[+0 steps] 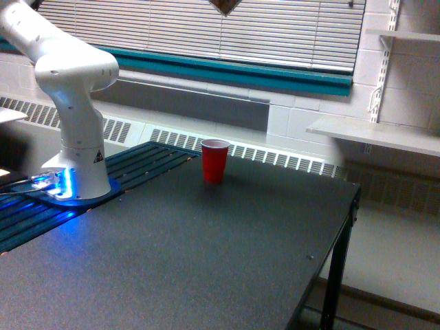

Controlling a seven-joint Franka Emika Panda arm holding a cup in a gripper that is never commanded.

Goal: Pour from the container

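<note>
Peeking in at the top edge, the container [224, 6] shows only a brown corner; judged light, thin-walled, crushable. Gripper out of view above red cup [214, 160], grip unknowable.

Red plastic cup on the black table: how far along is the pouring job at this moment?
Done: nothing visible; the opaque red plastic cup stands upright on the black table, its inside unseen. In hand: a brownish corner, probably the container, shows at the top edge above the cup; the gripper is out of view. Left: probably lowering, tilting and pouring.
</note>
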